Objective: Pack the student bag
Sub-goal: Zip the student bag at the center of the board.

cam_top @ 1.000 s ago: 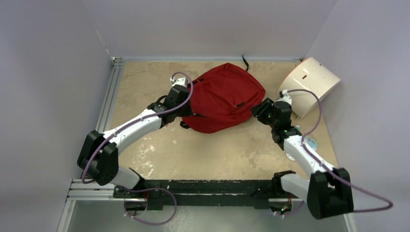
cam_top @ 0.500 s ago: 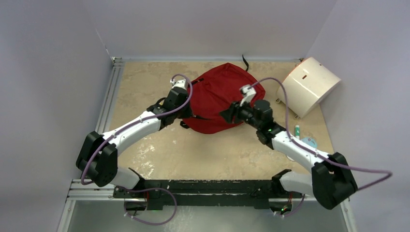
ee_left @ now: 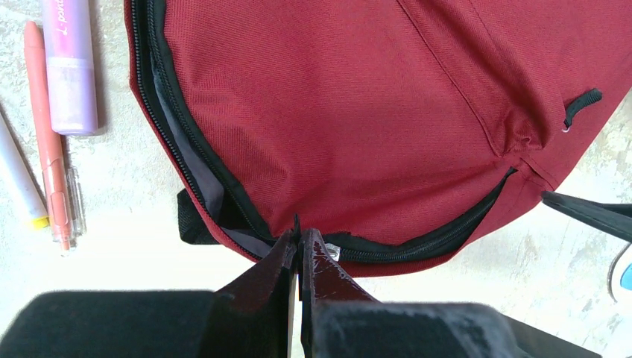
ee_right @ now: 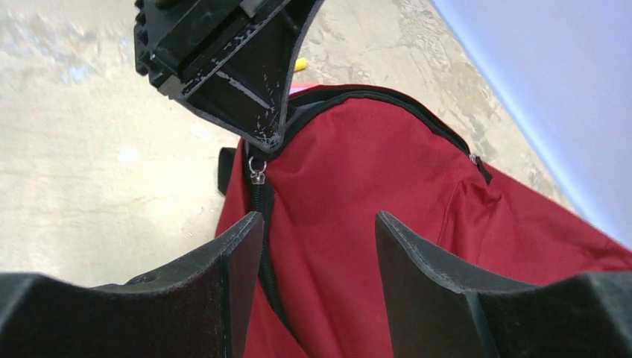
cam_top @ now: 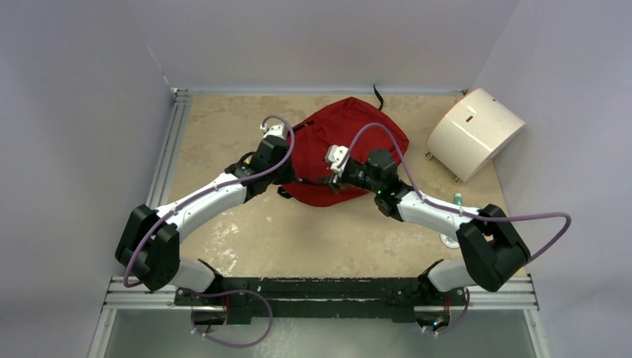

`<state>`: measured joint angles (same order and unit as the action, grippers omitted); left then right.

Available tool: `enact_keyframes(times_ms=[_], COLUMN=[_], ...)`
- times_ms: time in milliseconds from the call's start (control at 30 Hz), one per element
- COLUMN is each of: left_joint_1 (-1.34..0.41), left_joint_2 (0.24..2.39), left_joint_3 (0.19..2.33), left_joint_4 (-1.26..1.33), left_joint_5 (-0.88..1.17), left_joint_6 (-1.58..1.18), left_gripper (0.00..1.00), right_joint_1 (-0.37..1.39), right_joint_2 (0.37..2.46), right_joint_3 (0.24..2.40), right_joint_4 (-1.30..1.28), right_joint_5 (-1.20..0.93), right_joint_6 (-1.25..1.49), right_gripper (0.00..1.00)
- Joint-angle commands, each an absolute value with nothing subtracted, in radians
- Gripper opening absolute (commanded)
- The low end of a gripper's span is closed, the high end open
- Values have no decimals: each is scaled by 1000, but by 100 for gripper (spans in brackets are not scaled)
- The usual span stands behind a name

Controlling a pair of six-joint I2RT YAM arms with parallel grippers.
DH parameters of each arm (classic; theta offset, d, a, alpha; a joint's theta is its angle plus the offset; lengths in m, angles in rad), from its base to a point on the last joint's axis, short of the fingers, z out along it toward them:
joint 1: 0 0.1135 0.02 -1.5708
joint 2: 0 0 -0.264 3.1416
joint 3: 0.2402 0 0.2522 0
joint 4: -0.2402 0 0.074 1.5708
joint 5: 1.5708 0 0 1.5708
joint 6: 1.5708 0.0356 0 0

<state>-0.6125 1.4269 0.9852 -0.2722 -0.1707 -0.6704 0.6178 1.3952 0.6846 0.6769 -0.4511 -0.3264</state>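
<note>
Near rim of student bag (ee_left: pixel 358 97): left gripper (ee_left: pixel 299 242) clamped tight on the zipper edge. Over the bag, beside zipper pull (ee_right: pixel 257 175), right gripper (ee_right: pixel 319 224) jaws parted, holding nothing.

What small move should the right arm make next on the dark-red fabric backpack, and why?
Probably ease the right gripper forward onto the small silver zipper pull and close. Its jaws stand open just short of it, while the left gripper is shut on the rim of the dark-red fabric backpack beside the pull, bracing it.
</note>
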Motion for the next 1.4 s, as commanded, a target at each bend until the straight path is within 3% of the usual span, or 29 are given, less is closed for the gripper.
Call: enact_keyframes(times_ms=[0,233,633,933,1100,1367], left_joint_1=[-606,-606,-605,-603,-589,-558], left_joint_2=[1388,1393,1396,1409,1448,1460], left_joint_3=[986,987,987,999,1059,1101], left_joint_4=[-258,-257,-248,-256,-329,-378], left_joint_5=[-177,-173,-160,-181,-239,-293], left_joint_6=[-687,-688,-688,-684,-708,-709], left_gripper=[0,0,0,0,0,0], right_joint_1=[641,709,738,736,737,737], right_joint_2=[1427,1534,1631,1646,1596,1489], right_joint_3=[771,884,890,901,857,767], right_joint_4=[591,473,444,422,409,383], right_joint_5=[-495,-422,-328,-250,-268,-279], right_joint_6=[-566,-621,-652,-657,-631,-597], right_gripper=[61,66,58,12,0,0])
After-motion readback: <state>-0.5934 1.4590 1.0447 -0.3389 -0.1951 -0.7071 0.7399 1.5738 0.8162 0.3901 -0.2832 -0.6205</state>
